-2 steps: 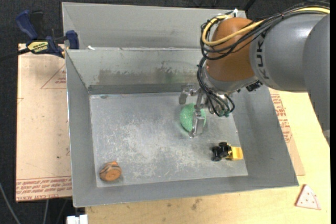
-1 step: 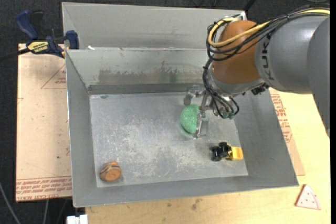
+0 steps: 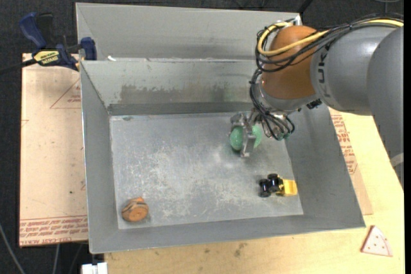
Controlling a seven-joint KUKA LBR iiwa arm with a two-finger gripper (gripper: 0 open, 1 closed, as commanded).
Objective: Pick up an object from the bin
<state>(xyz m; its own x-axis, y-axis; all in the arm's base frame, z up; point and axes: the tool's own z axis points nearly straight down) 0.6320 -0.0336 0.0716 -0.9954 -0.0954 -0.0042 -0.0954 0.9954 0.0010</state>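
Nearest, by the front-left corner of the bin [image 3: 180, 163], lies a small brown-orange disc [image 3: 135, 210], flat on the floor; toward the front-right corner sits a yellow-and-black toy [image 3: 278, 186], up against the side wall; both are loose and well apart from each other, so neither crowds the work farther back. Beyond the toy, in the right half of the floor and nearer the back wall, the gripper [image 3: 246, 145] hangs down from the wrist, its fingers closed on a green rounded thing [image 3: 237, 137], which bulges out on their left side. The fingers come almost straight down, which suits a pinch across so small a body; the thing looks low, at or just above the floor, so I judge the lift hardly begun.
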